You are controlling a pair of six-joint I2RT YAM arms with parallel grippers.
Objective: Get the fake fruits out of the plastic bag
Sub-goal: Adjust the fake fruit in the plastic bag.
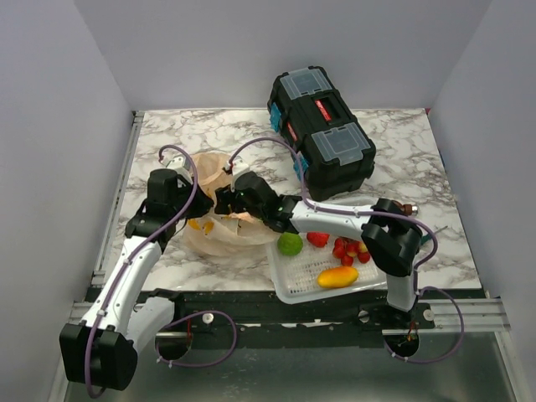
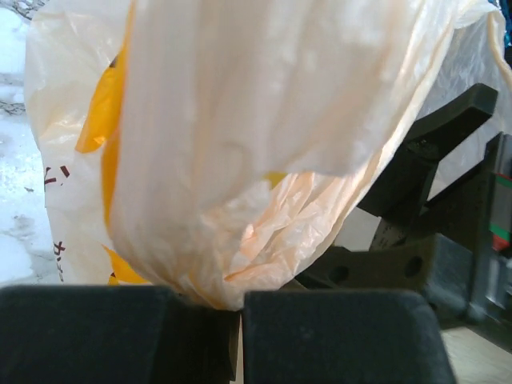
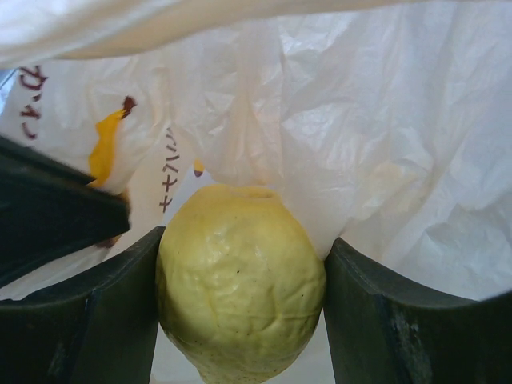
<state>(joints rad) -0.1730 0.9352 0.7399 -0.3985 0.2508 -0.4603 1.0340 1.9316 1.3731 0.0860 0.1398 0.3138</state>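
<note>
Lemon [image 3: 240, 296]: inside the plastic bag [image 2: 264, 144], pinched in the right claw [image 3: 244, 248], seemingly for lifting out. Left claw [image 2: 240, 336]: pressed together on the bag's edge, likely holding it steady. Basket [image 1: 289, 289]: beside it on the surface [image 1: 209, 134], holding other fruit.

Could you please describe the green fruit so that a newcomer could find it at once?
Start at the white mesh basket, right of the plastic bag. In its far-left corner, beside a red fruit, sits the green ball: the only green, round thing there.
</note>
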